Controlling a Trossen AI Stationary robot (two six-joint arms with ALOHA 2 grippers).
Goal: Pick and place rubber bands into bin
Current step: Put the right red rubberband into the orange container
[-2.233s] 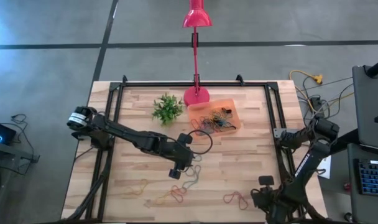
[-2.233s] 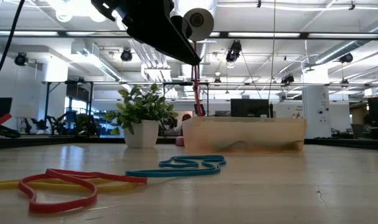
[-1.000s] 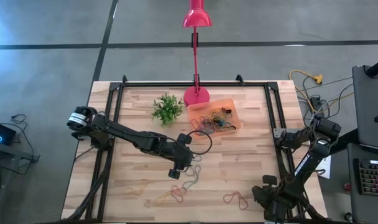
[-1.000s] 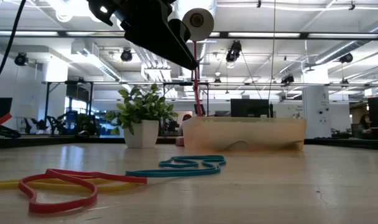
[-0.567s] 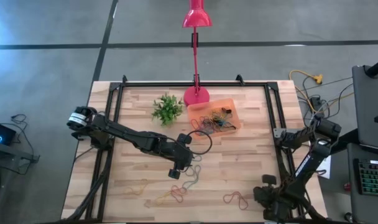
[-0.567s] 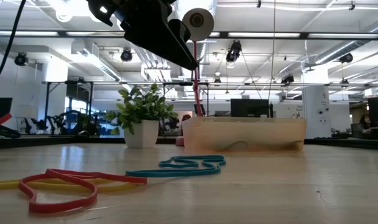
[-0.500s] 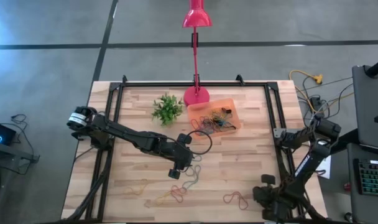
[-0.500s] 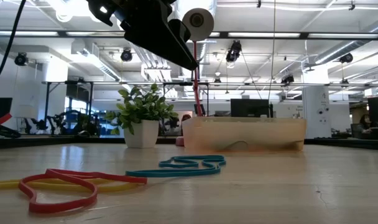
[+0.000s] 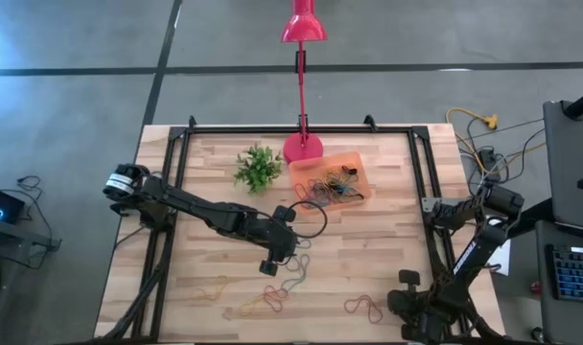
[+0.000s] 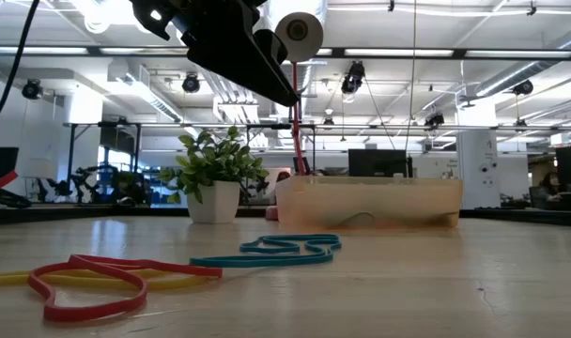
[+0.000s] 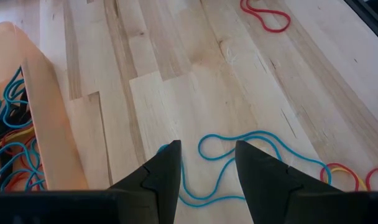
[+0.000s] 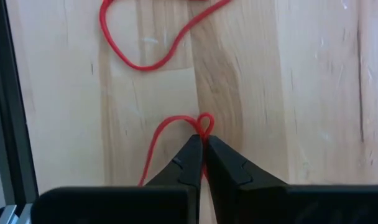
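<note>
Rubber bands (image 9: pixel 332 188) already fill part of your bin (image 9: pixel 357 158) at the far centre, but several lie loose near the front. Your left gripper (image 11: pixel 204 163) hangs spread over a blue band (image 11: pixel 239 155); your right gripper (image 12: pixel 201 160), at the near right corner, pinches a red band (image 12: pixel 158 146).

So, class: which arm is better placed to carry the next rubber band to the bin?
Right: its hand is already shut on a red rubber band; the left hand is open above a blue band.
</note>
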